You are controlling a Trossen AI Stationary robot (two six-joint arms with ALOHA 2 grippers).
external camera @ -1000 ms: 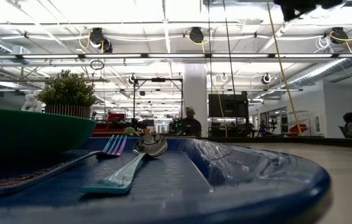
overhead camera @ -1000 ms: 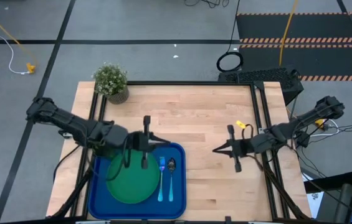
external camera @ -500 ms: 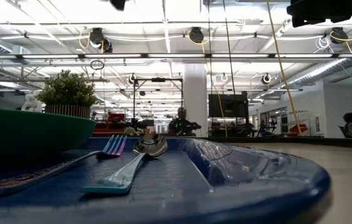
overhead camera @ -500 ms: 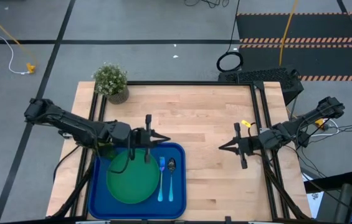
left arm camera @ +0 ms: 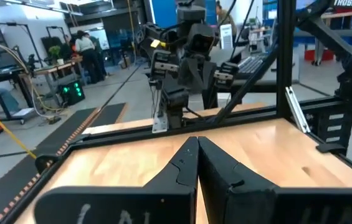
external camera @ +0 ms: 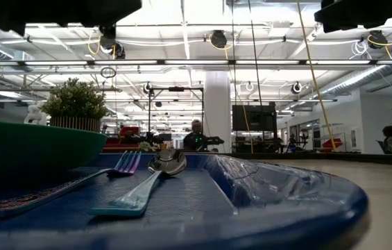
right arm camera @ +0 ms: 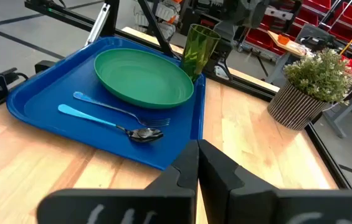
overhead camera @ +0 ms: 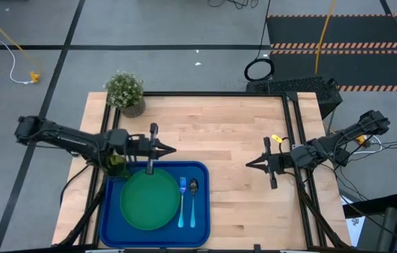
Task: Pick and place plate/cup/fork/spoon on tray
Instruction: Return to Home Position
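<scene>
The dark-blue tray (overhead camera: 202, 211) lies at the table's near left. On it rest the green plate (overhead camera: 150, 200), the light-blue fork (overhead camera: 182, 204) and the silver-bowled spoon (overhead camera: 193, 200), side by side to the right of the plate. The olive-green cup (right arm camera: 199, 50) stands upright in the tray's far left corner (overhead camera: 117, 167). My left gripper (overhead camera: 174, 149) hovers shut and level just past the tray's far rim, pointing at the table's right edge and holding nothing. My right gripper (overhead camera: 248, 164) hangs shut over the table's right part, pointing at the tray.
A small potted plant (overhead camera: 125, 91) stands at the table's far left corner. A black frame (overhead camera: 293, 140) runs along the table's edges. Bare wood (overhead camera: 219, 133) lies between the two grippers and behind the tray. People show in the room beyond the table.
My left gripper has drawn back from above the plate toward the table's left and far edges and has sunk, staying shut. My right gripper has pulled back a little toward the table's right edge. The tableware on the tray has kept still.
</scene>
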